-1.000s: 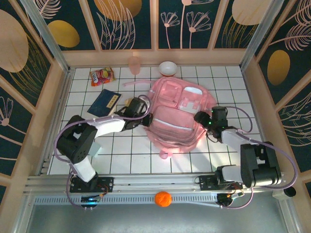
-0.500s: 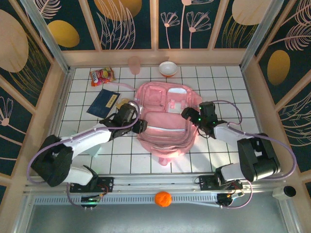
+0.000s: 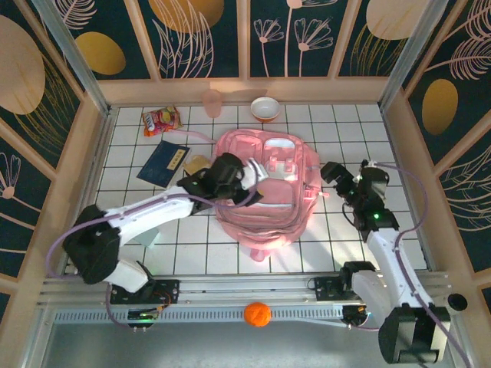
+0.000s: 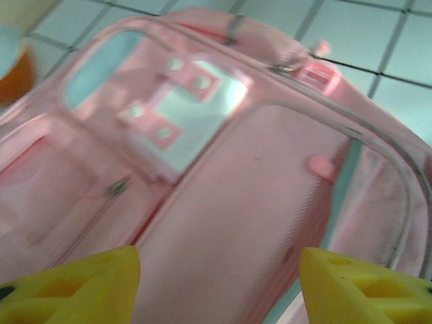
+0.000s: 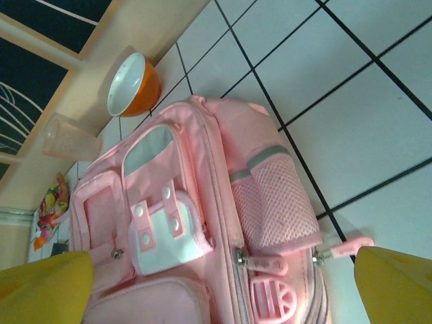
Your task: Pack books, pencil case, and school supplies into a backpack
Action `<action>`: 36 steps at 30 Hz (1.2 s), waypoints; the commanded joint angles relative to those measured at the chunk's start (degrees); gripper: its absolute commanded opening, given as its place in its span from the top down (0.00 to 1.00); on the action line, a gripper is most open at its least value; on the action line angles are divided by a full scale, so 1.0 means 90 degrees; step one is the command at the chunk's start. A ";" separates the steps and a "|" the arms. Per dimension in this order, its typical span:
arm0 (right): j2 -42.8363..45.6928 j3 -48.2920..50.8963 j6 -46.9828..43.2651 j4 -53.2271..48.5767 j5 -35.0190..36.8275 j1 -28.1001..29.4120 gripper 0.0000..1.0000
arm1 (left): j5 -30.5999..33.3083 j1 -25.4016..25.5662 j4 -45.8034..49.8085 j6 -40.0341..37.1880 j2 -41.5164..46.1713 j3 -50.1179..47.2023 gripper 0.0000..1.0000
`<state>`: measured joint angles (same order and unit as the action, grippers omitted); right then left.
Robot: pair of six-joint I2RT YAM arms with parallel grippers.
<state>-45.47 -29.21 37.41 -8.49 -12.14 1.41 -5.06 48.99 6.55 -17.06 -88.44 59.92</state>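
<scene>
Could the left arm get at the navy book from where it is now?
Probably yes: the book lies uncovered on tiles left of the backpack, and the left pincer is open, holding nothing.

The left gripper (image 3: 255, 181) leaves the left edge of the backpack (image 3: 265, 218) and swings in over the top of it. Its jaws stand parted now, where a second ago they were pinched shut. The right gripper (image 3: 332, 172) backs off the bag's right side and out over the tiles just beside it, jaws spread wider, and its arm stretches up along the right. The backpack itself sits a little further left than a second ago.
</scene>
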 commanded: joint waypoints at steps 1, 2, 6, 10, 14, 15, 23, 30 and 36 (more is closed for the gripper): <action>0.0411 0.0336 -0.0101 -0.0372 -0.0415 -0.0092 0.01 | -0.0484 0.0298 0.0270 -0.1287 -0.0618 0.0368 0.35; 0.0503 0.0413 -0.0075 -0.0368 -0.0459 -0.0088 0.01 | -0.0580 0.0376 0.0201 -0.1393 -0.0784 0.0437 0.33; 0.0634 0.0559 -0.0043 -0.0360 -0.0563 -0.0094 0.01 | -0.0966 0.0522 -0.0091 -0.1713 -0.1135 0.0535 0.30; 0.0644 0.0570 -0.0054 -0.0346 -0.0584 -0.0091 0.01 | -0.1316 0.0612 -0.0034 -0.2024 -0.1456 0.0580 0.31; 0.0639 0.0580 -0.0045 -0.0273 -0.0604 -0.0092 0.01 | -0.1181 0.0724 -0.0188 -0.2074 -0.1591 0.0432 0.28; 0.0634 0.0580 -0.0039 -0.0265 -0.0611 -0.0092 0.01 | -0.0955 0.0763 -0.0301 -0.2036 -0.1636 0.0396 0.27; 0.0668 0.0657 0.0004 -0.0193 -0.0702 -0.0095 0.01 | -0.0584 0.0778 -0.0705 -0.1920 -0.1806 0.0220 0.17; 0.0668 0.0673 -0.0127 -0.0163 -0.0748 -0.0088 0.01 | 0.0010 0.0778 -0.0725 -0.1708 -0.1878 0.0231 0.38; 0.0619 0.0492 -0.0575 -0.0076 -0.0830 -0.0090 0.02 | -0.0251 0.0762 -0.0762 -0.1778 -0.1142 0.0149 0.99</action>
<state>-40.12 -23.57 35.64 -10.94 -18.50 0.84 -7.55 56.47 0.78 -32.77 -103.83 61.76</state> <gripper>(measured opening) 0.986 0.054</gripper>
